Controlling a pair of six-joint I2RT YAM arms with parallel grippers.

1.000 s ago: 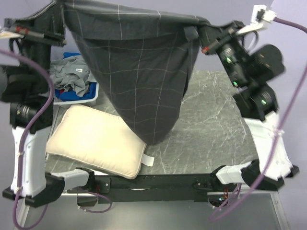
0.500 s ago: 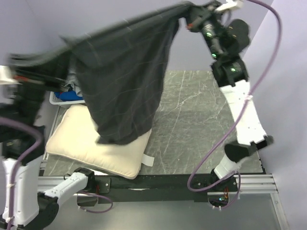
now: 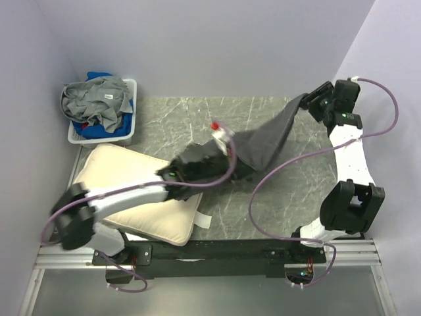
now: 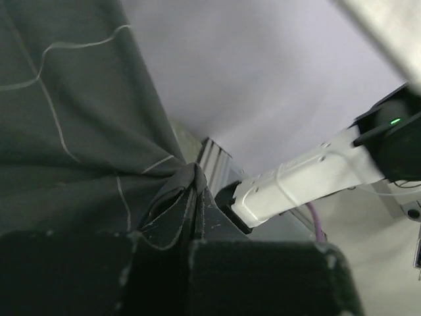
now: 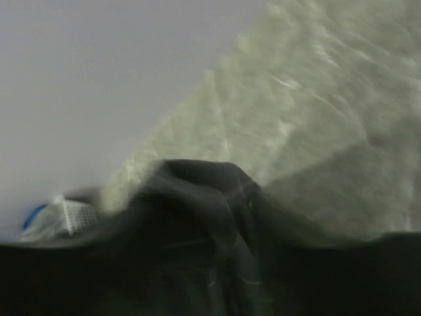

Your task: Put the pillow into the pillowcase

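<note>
The cream pillow [image 3: 131,184] lies flat at the table's front left, its white label at the right edge. The dark charcoal pillowcase [image 3: 270,141] stretches in a band from the pillow's far right corner up to the back right. My left arm reaches across the pillow, and my left gripper [image 3: 231,159] is shut on a fold of the pillowcase [image 4: 66,131], pinched at the fingertips [image 4: 191,197]. My right gripper [image 3: 308,103] is at the cloth's raised far corner. In the blurred right wrist view, bunched pillowcase [image 5: 197,197] fills the space at the jaws, hiding how they stand.
A white basket [image 3: 129,131] of grey and blue clothes stands at the back left, also seen as the basket [image 5: 59,214] in the right wrist view. Lilac walls close the left, back and right. Purple cables loop beside both arms over the marbled table [image 3: 191,115].
Both arms dropped from holding the pillowcase high and spread. The left arm swung right over the pillow to mid-table, the right moved to the back right, and the cloth now hangs low between them.
</note>
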